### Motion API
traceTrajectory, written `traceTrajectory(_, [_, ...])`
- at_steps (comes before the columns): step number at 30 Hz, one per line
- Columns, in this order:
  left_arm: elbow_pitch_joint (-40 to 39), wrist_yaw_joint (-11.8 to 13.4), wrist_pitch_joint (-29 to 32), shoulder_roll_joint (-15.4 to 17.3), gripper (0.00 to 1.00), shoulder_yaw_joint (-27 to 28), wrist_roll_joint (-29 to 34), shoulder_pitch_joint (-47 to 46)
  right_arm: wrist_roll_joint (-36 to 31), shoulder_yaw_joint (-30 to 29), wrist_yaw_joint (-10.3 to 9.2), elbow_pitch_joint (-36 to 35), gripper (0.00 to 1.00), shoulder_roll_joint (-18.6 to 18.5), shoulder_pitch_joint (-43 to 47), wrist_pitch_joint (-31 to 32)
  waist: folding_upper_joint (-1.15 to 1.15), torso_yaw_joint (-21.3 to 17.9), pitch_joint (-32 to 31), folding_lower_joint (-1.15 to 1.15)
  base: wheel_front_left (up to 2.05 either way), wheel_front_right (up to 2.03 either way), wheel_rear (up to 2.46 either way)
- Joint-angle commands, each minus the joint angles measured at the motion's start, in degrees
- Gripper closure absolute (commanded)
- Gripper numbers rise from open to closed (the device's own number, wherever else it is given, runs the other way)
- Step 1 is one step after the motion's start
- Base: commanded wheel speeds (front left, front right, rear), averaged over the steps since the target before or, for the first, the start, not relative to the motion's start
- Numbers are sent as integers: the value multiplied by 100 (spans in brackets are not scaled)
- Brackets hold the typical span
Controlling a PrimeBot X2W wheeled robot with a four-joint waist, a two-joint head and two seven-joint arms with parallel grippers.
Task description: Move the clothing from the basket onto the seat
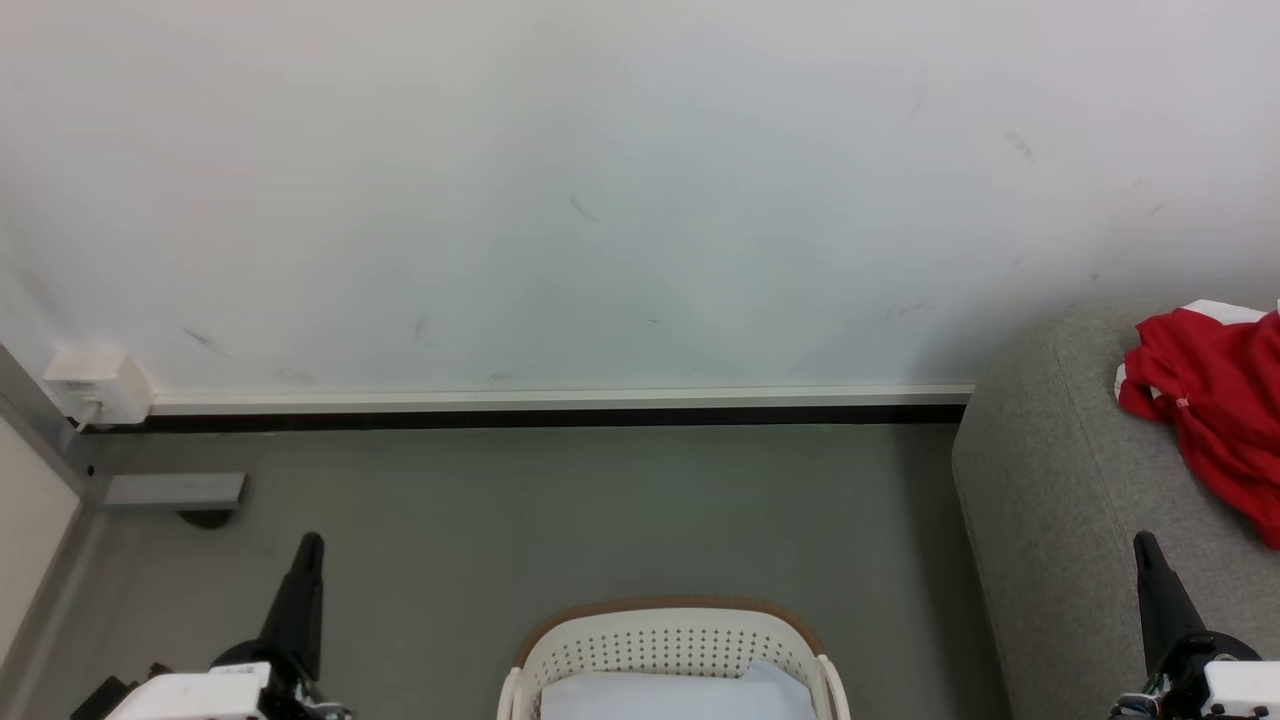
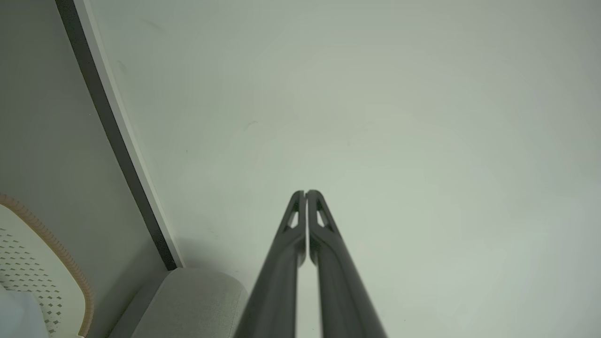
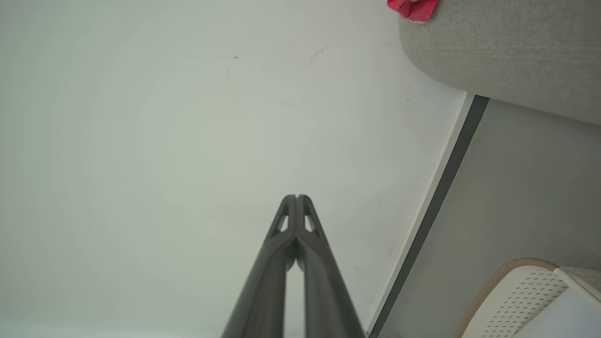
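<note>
Two-armed pose, head view | left claw [image 1: 311,545] at 7 o'clock, pointing to 12, fingers pressed together | right claw [image 1: 1144,542] at 5 o'clock, likewise closed | clothing [image 1: 1215,400] on seat [image 1: 1050,480], 3 o'clock | basket [image 1: 670,640] at 6 o'clock

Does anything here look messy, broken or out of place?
Only small things. The red clothing lies crumpled on the grey seat, not folded, and the white wall carries a few dark scuff marks. Nothing looks spilled or broken.
</note>
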Motion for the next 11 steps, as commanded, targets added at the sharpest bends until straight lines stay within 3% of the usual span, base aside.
traceTrajectory(1, [-17,-37,21,11,100,14,-77,-40,11,-19,-12,-21,100,-40,-71,15,0,0,0,0,0,0,0])
traceTrajectory(11, [-17,-37,21,11,100,13,-79,-40,11,-19,-12,-21,100,-40,-71,15,0,0,0,0,0,0,0])
